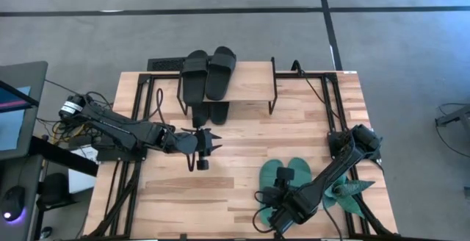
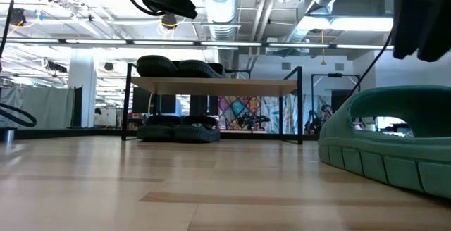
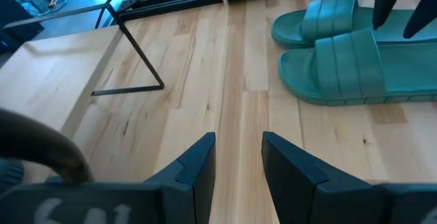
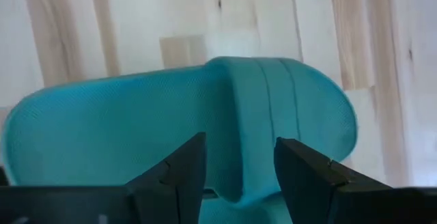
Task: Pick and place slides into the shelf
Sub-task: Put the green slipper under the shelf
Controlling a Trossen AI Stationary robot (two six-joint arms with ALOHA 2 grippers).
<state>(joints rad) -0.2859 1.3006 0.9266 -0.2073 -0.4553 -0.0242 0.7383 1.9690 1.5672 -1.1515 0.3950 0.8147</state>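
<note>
Four black slides are put away: two lie on top of the shelf (image 1: 242, 87) and two sit under it on the surface (image 1: 235, 164). The two green slides (image 1: 290, 178) wait side by side near the front right corner. The job now looks like picking up a green slide. The right gripper (image 4: 235, 162) hangs just over one green slide, its fingers spread and not pinching anything. Next it likely has to go down and close on the strap or an edge. The left gripper (image 3: 239, 159) waits over the middle of the surface, fingers spread and empty. From above, the right arm hides part of the green slides, and the low view cuts one off.
</note>
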